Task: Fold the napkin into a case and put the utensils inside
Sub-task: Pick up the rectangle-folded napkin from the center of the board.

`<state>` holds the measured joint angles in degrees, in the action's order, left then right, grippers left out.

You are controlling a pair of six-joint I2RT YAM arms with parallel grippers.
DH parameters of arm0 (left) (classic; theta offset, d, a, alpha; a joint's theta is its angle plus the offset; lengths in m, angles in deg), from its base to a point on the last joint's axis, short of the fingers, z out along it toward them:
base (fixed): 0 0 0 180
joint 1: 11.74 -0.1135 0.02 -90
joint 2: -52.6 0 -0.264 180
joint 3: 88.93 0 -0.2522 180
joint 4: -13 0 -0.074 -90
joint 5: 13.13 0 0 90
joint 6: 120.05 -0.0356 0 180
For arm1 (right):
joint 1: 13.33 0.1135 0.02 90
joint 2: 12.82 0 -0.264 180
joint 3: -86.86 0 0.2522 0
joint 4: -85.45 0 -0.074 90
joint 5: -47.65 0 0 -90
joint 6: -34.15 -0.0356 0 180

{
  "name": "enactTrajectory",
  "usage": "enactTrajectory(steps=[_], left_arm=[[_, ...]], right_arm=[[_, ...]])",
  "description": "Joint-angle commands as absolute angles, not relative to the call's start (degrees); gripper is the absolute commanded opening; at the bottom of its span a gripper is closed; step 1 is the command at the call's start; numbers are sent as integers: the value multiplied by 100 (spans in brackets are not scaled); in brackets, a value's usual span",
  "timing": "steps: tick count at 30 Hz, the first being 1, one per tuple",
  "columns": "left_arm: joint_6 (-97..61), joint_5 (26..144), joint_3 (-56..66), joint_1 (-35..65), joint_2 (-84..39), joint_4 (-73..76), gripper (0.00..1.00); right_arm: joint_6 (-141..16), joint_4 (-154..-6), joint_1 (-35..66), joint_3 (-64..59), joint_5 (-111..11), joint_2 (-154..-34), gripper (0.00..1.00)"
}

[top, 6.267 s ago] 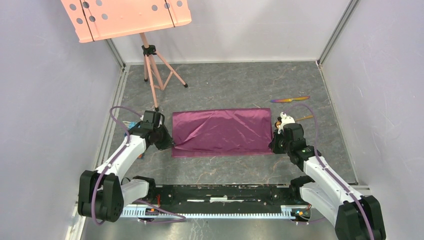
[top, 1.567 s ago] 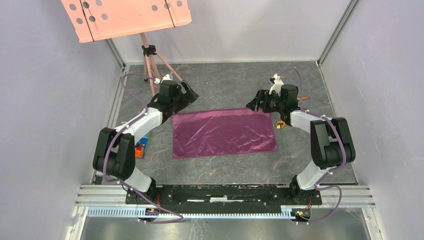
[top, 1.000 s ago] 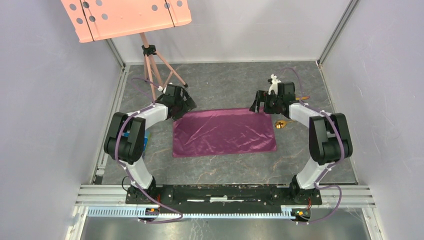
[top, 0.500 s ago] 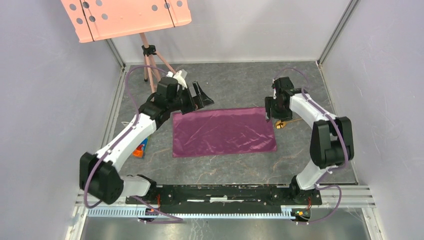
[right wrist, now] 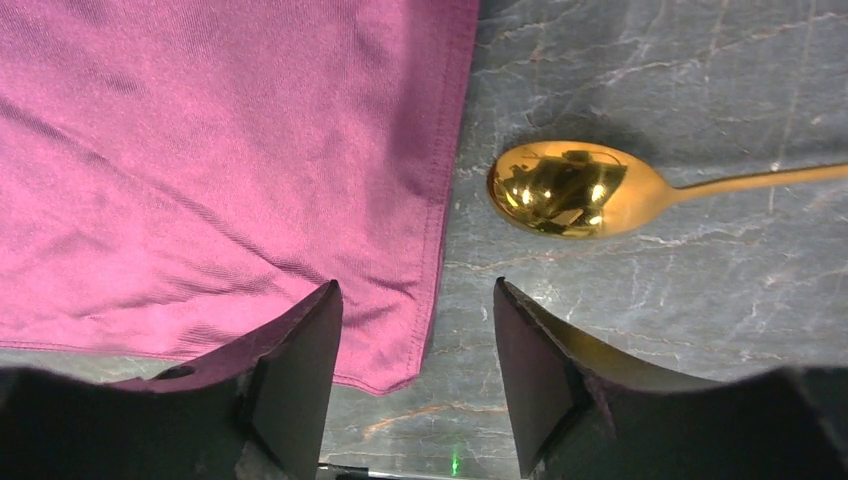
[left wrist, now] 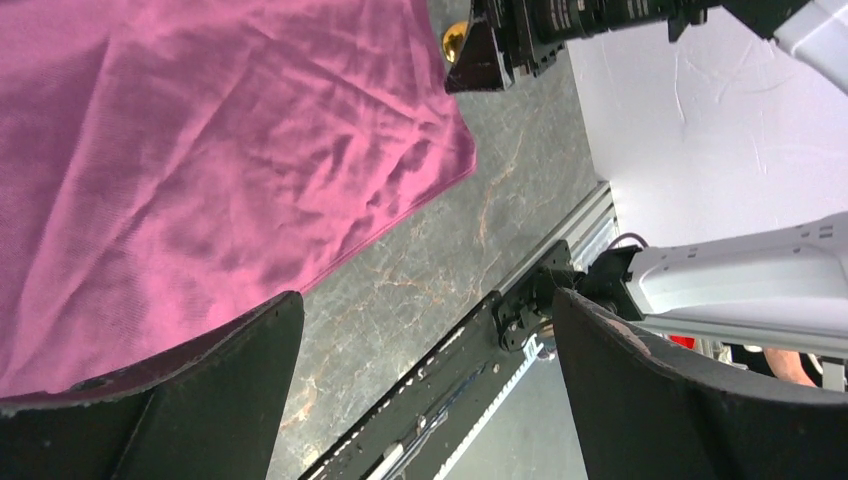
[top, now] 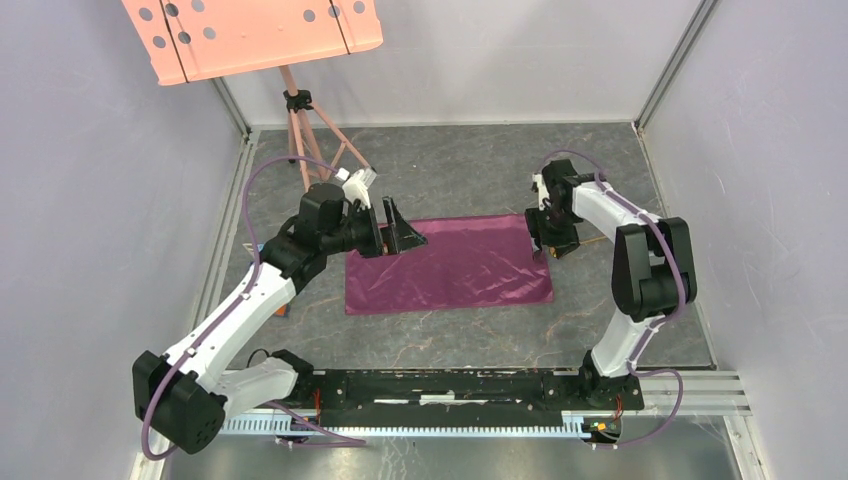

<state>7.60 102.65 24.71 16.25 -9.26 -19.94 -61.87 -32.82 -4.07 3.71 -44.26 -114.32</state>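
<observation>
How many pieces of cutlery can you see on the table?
1: a gold spoon lies on the grey table just off the right edge of the purple napkin, not touching it, ahead of the right gripper. Others may be hidden under the right arm.

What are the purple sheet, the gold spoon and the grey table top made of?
Napkin: thin woven cloth, maybe satin; faint sheen, soft creases, stitched hem.
Spoon: polished gold-coloured metal; its bowl mirrors its surroundings.
Table top: grey marble veining, real stone or print, cannot tell.
</observation>
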Motion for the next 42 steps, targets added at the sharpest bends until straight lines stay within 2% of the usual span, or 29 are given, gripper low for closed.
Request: enactTrajectory(steps=[1, 12, 23, 29, 33, 38, 42], left_arm=[[476, 10697, 2562, 1628, -688, -1881, 100], [255, 10827, 2494, 1612, -533, -2078, 100], [211, 10702, 2339, 1602, -286, -2382, 100], [215, 10632, 2264, 1596, -122, -2583, 100], [288, 10631, 2297, 1597, -67, -2612, 100], [287, 10563, 2282, 1595, -3, -2759, 100], [296, 10601, 2256, 1599, 11, -2823, 100]], right_arm=[[-6135, -3166, -366, -8, -4580, -11677, 61], [-6244, -3363, -243, -106, -4455, -12116, 54], [-6339, -4538, -121, 947, -4358, -12098, 44], [-6143, -4969, -37, 1256, -4388, -11882, 25], [-5878, -5046, 40, 1186, -4380, -11502, 0], [-5718, -4973, 46, 1225, -4339, -10808, 0], [-5389, -4835, 38, 1267, -3615, -10578, 0]])
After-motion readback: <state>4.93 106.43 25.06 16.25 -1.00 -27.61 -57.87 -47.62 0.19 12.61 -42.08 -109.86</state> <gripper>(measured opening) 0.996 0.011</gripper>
